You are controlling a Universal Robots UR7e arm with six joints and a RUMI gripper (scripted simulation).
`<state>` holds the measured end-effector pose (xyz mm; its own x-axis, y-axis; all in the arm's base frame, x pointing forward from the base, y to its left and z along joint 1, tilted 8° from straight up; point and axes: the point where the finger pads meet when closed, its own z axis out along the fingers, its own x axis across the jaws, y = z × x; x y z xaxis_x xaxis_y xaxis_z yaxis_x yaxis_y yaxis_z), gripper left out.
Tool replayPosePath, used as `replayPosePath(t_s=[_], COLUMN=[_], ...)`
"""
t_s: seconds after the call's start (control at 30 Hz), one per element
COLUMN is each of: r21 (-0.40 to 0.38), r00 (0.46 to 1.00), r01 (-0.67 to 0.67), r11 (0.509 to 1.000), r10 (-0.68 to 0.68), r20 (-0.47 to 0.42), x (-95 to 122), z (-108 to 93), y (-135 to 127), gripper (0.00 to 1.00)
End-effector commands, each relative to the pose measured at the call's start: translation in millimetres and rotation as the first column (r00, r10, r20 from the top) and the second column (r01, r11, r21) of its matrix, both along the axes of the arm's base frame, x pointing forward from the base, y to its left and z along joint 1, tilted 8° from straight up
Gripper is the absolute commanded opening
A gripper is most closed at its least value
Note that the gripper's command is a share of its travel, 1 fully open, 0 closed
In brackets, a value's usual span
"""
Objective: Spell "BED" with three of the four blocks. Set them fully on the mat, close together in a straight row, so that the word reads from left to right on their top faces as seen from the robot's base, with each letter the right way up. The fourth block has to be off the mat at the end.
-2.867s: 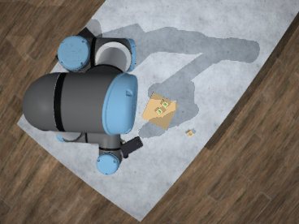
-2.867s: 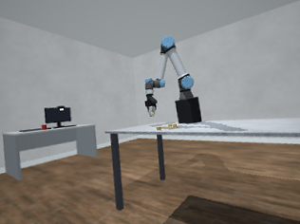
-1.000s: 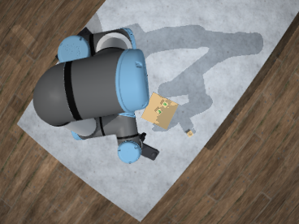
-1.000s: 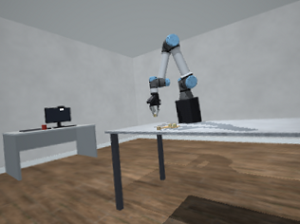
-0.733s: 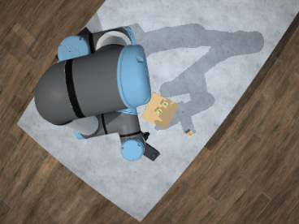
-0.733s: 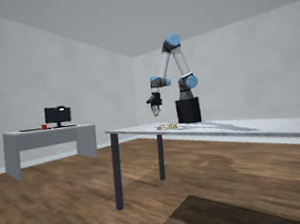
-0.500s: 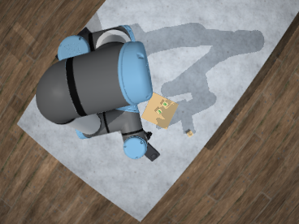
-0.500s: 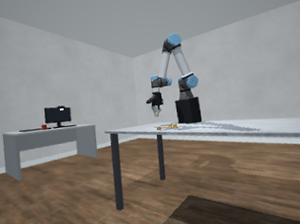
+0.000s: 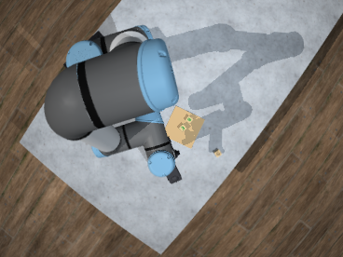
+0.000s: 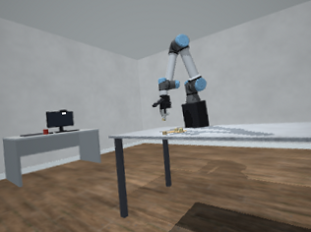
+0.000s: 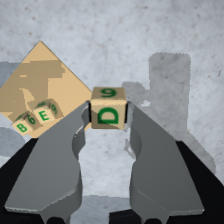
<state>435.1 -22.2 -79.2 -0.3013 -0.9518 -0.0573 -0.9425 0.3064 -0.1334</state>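
Grey table (image 11: pixel 165 30) fills the wrist view, where the gripper (image 11: pixel 108 116) is clamped on the D block (image 11: pixel 108 114) above it, just right of the tan mat (image 11: pixel 40 80) holding the B (image 11: pixel 22 126) and E (image 11: pixel 44 116) blocks (a fourth block (image 9: pixel 217 153) lies off the mat), so the next move is, I judge, setting D down right of E.

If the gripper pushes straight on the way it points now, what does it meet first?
The gripper, shut on the tan D block, points down at bare grey table top just beside the tan square mat; depth is unclear.
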Motion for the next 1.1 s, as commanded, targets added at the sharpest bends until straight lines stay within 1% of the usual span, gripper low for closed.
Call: replayPosePath(t_s=[0.0,0.23,0.47,0.53,0.67,0.83,1.03,1.07], r21=[0.007,0.029,0.049,0.049,0.062,0.075,0.089,0.089], r00=[0.993,0.964,0.916,0.916,0.868,0.814,0.738,0.738], r01=[0.115,0.268,0.401,0.401,0.497,0.58,0.674,0.674], r11=[0.993,0.963,0.915,0.915,0.865,0.811,0.733,0.733], r10=[-0.115,-0.268,-0.401,-0.401,-0.497,-0.58,-0.674,-0.674], r20=[-0.004,-0.009,-0.016,-0.016,-0.023,-0.031,-0.042,-0.042], x=[-2.3,-5.0,-7.4,-7.4,-10.0,-12.8,-15.8,-15.8], z=[0.5,0.6,0.8,0.8,0.8,0.9,1.1,1.1], y=[7.5,18.2,27.7,27.7,35.3,42.3,50.9,50.9], gripper=[0.05,0.05,0.05,0.05,0.05,0.05,0.05,0.05])
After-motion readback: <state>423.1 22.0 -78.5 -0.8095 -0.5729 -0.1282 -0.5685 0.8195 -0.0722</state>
